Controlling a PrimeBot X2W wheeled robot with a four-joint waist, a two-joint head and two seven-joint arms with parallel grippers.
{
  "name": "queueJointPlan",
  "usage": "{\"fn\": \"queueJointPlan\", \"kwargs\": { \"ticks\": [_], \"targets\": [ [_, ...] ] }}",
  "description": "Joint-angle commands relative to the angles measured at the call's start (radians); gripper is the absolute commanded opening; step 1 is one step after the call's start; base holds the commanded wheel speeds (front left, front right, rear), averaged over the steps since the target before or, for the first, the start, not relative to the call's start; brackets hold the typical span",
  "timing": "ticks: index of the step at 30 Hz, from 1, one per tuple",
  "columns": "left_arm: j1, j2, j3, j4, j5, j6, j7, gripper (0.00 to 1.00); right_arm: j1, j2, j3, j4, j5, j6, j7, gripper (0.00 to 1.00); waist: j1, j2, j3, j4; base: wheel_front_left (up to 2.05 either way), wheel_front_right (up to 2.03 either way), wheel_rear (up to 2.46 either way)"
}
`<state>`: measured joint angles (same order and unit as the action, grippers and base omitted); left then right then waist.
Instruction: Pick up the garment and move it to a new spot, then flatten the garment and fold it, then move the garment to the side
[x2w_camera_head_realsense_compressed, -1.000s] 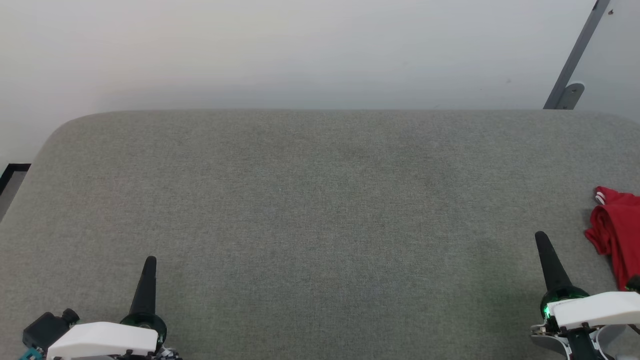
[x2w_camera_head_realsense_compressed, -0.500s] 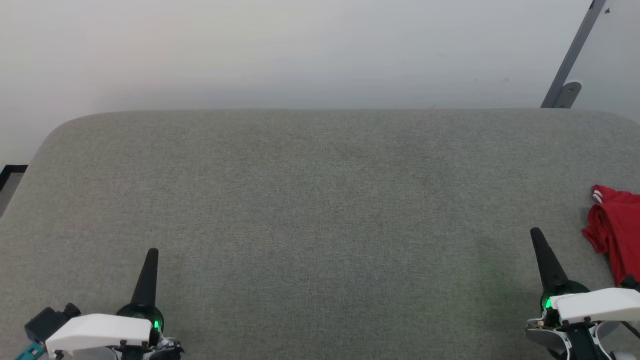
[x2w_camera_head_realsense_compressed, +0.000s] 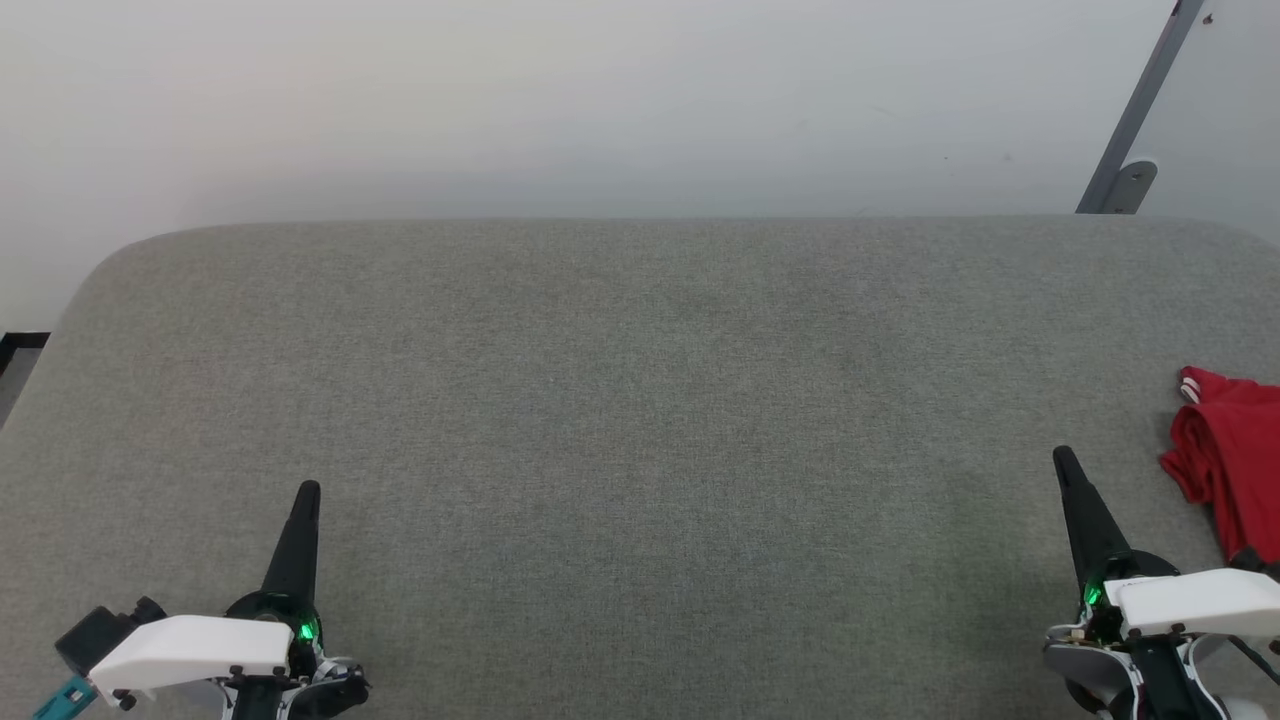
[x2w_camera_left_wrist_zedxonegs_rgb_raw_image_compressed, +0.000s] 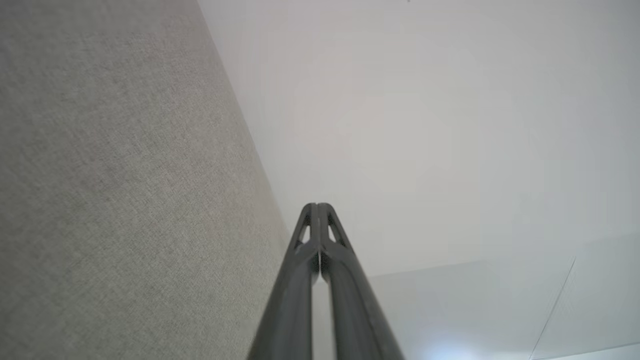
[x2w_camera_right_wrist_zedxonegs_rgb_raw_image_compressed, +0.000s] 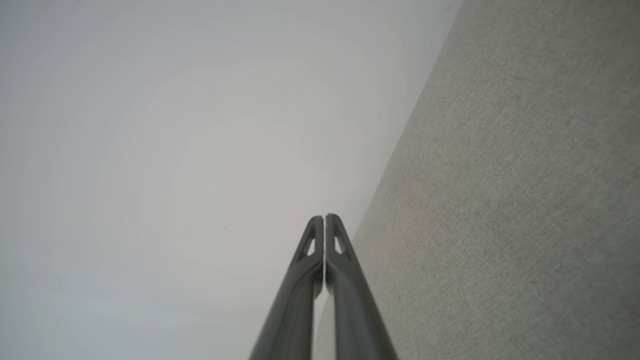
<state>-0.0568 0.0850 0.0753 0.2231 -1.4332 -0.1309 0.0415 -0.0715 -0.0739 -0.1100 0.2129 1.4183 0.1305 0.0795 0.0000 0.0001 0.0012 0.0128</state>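
Observation:
The garment (x2w_camera_head_realsense_compressed: 1232, 460) is a folded red bundle with a bit of red-and-white striped trim, lying at the right edge of the grey fabric table (x2w_camera_head_realsense_compressed: 640, 420) and cut off by the head view's border. My right gripper (x2w_camera_head_realsense_compressed: 1064, 460) is shut and empty at the lower right, its tip a short way left of the garment and apart from it. At the lower left my left gripper (x2w_camera_head_realsense_compressed: 308, 492) is also shut and empty, far from the garment. In the wrist views, the left gripper (x2w_camera_left_wrist_zedxonegs_rgb_raw_image_compressed: 317, 206) and the right gripper (x2w_camera_right_wrist_zedxonegs_rgb_raw_image_compressed: 324, 217) show their fingers pressed together, holding nothing.
A pale wall (x2w_camera_head_realsense_compressed: 600, 100) rises behind the table's rounded far edge. A grey slanted metal bracket (x2w_camera_head_realsense_compressed: 1135, 120) stands at the back right. A dark strip of floor edge (x2w_camera_head_realsense_compressed: 20, 345) shows beyond the table's left side.
Both gripper tips stand a little higher in the head view than a second ago. The garment and bracket have shifted slightly left and up, which fits a small camera move.

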Motion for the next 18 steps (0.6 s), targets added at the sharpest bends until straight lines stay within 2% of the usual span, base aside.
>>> {"fn": "queueJointPlan", "kwargs": {
  "ticks": [1, 18],
  "targets": [
    [-0.018, -0.002, 0.006, 0.002, -0.020, 0.000, 0.006, 0.00, -0.013, 0.003, -0.004, 0.002, 0.021, 0.000, 0.008, 0.00, 0.0000, -0.0001, 0.000, 0.000, 0.00, 0.00, 0.00],
    [-0.044, -0.015, 0.017, 0.014, -0.122, 0.000, 0.040, 0.00, -0.030, 0.017, -0.005, 0.020, 0.124, 0.000, 0.025, 0.00, 0.0000, -0.0001, 0.001, -0.007, 0.00, 0.00, 0.00]
  ]
}}
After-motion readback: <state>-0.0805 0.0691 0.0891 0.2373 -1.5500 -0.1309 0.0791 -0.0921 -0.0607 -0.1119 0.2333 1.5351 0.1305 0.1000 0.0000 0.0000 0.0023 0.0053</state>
